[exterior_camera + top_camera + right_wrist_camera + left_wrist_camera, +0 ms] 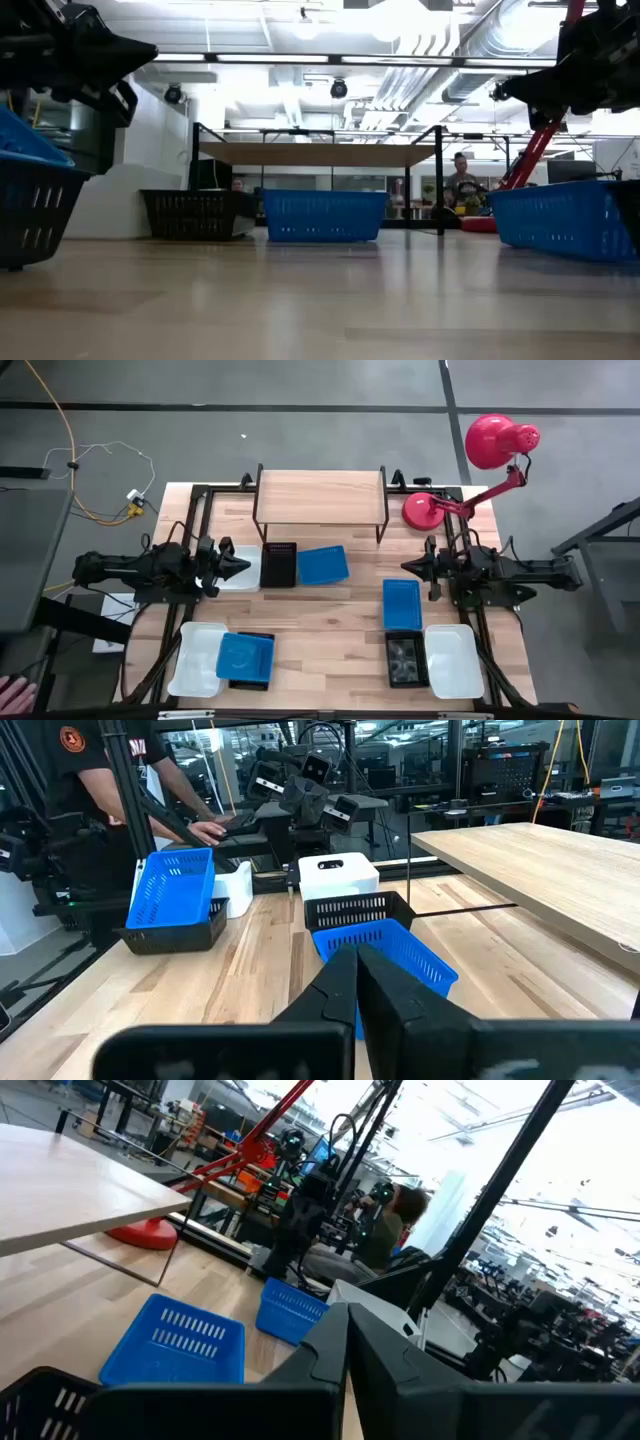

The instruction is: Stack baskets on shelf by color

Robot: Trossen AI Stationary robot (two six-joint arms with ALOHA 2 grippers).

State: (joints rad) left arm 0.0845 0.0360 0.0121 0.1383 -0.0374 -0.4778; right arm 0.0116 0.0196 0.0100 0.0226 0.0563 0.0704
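Both arms level (fingers (355, 982) together)

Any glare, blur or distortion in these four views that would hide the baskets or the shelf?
Low view: ceiling lights blow out the background; the shelf top reads dark against it. Left wrist view: bright windows wash out the far room. High view: evenly lit, baskets clear. Right wrist view: own pincer is soft-focus up close.

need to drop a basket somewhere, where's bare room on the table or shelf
The shelf top is bare. On the table, there is an open strip down the middle, between the blue basket nested in a black one at front left and the blue basket on the right. The front corners are crowded with baskets, as is the spot before the shelf.
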